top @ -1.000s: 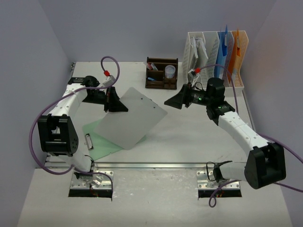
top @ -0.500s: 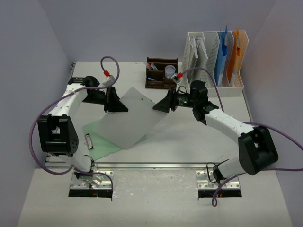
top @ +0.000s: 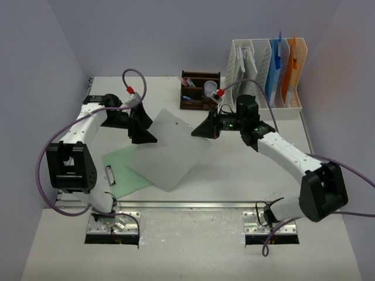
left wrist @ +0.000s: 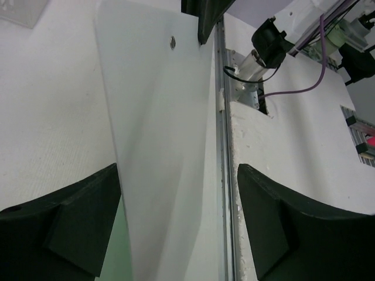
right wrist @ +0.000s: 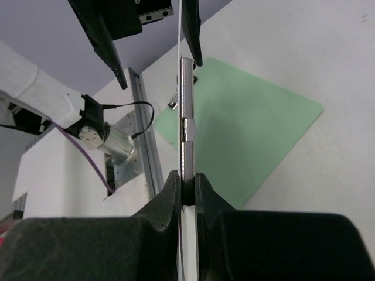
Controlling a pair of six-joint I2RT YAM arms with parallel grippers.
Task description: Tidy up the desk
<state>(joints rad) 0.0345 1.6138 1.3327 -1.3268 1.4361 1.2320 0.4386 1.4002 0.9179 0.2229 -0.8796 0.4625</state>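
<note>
My right gripper (right wrist: 186,186) is clenched on the clip (right wrist: 186,126) end of the clipboard (top: 170,149), holding it up off the desk (top: 240,175) with its faces nearly vertical. My left gripper (left wrist: 179,175) is spread wide at a side edge. The board runs between its fingers, close beside one, and I cannot tell whether it touches. I judge this to be the hand-over: the weight now sits with my right arm and my left has let go.

The desk lies under both arms. On it, a green sheet (top: 120,172) lies flat at the near left by the rail (top: 187,205), partly under the raised board, while the rack (top: 266,67) and the organizer (top: 200,92) stand along the far edge.

Next, my left fingers should back straight off the edge without knocking it. Then, I would guess, my right arm swings the board to the rack and slides it edge-first into a slot. Held at one end only, it may sag or twist, so I should go slowly
</note>
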